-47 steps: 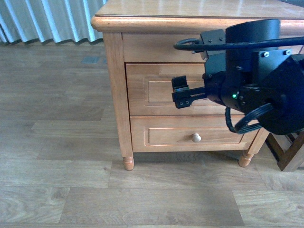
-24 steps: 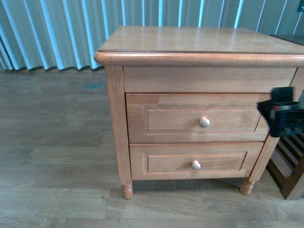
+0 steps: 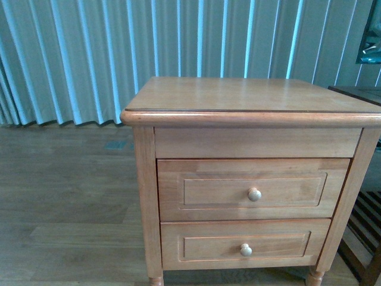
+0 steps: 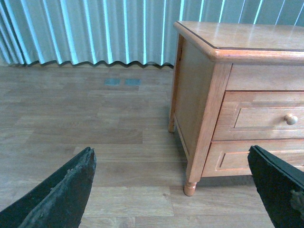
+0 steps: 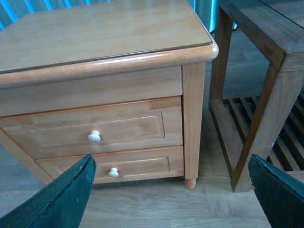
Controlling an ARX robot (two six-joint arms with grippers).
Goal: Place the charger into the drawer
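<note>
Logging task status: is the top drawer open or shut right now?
Shut. The upper drawer sits flush with the cabinet frame in the front view and both wrist views, no gap or interior showing. The charger is not in view.

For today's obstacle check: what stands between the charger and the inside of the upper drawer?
The upper drawer is shut, so its own front blocks the way in. No charger shows in any view. Both grippers, left and right, are open and empty.

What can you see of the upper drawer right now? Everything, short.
The upper drawer is shut, its front level with the nightstand frame. Honey-coloured wood, recessed panel, one round pale knob at centre. It sits above the shorter lower drawer. Nothing touches it; its inside is hidden.
</note>
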